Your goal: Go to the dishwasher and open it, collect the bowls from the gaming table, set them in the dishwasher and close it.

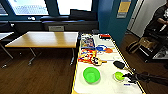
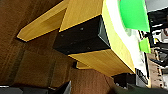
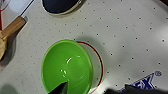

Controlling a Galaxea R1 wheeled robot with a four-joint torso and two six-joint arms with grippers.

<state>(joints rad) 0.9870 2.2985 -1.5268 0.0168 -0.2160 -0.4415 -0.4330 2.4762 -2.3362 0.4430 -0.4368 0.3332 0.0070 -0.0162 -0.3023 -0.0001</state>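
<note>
Head view: two bowls (image 1: 91,75) on the gaming table (image 1: 107,86); right gripper (image 1: 128,77) beside the smaller, grip unclear.

Cut off by the frame in the right wrist view: the smaller bowl (image 3: 67,67) at its near rim, a dark round paddle head (image 3: 60,5), and a wooden handle (image 3: 12,26). Blue lettering (image 3: 143,83) on the tabletop (image 3: 130,37) only partly in frame, unreadable. In the head view, right gripper (image 1: 129,77) dark and blurred beside that bowl; jaws impossible to make out. Colourful clutter (image 1: 88,53) further along too smeared to identify. Larger bowl (image 2: 133,14) cropped in the left wrist view. Person (image 1: 160,18) cut by the edge.
</note>
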